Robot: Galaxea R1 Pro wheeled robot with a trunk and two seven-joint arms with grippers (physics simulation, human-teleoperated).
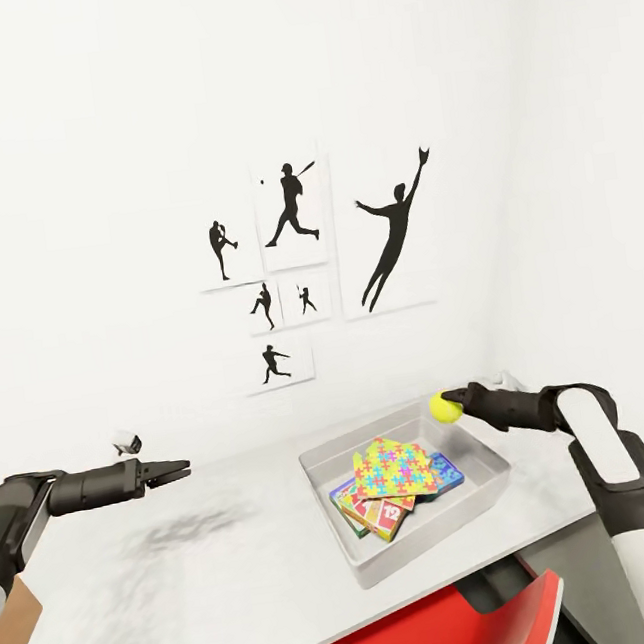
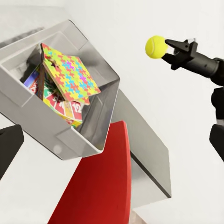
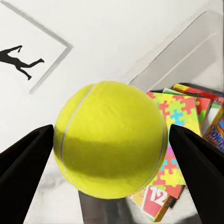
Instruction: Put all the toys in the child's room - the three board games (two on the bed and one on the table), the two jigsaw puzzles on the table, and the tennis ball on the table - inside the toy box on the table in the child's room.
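Yellow-green tennis ball [image 1: 443, 407], multicoloured puzzle-piece jigsaw puzzles [image 1: 394, 467], translucent grey toy box [image 1: 476, 506], red chair [image 1: 441, 635]

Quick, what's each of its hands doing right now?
Left gripper: open, holding nothing, above the table.
Right gripper: jaws shut on the ball, above the bin.

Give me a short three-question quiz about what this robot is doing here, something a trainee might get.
1. True or false: the right gripper holds the tennis ball.
2. What lies on top in the toy box? A) jigsaw puzzle B) book C) cup
3. Fill in: the left gripper hovers over the ____.

Key:
1. True.
2. A, the jigsaw puzzle rests on the board games.
3. Table.
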